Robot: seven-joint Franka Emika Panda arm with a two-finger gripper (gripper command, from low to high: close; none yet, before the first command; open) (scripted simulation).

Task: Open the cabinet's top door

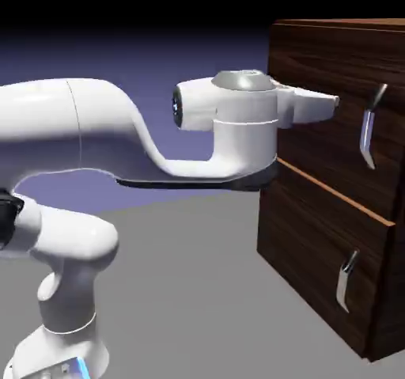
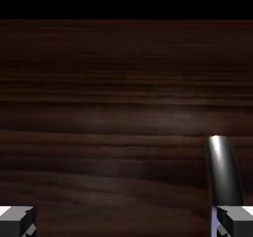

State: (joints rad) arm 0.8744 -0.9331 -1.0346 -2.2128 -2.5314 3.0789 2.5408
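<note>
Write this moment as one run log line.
end effector: open, empty | top door: shut | handle: not gripped

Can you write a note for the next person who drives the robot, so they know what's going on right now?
Gripper: open, nothing between its fingertips.
Top door: shut, on the cabinet's upper part. Its long silver handle shows toward the right in the hand view, by one fingertip; I can't tell if they touch.
Done: the hand is up at the top door's height.
Left: get the handle between the fingertips, grip it, and pull the door open.
</note>
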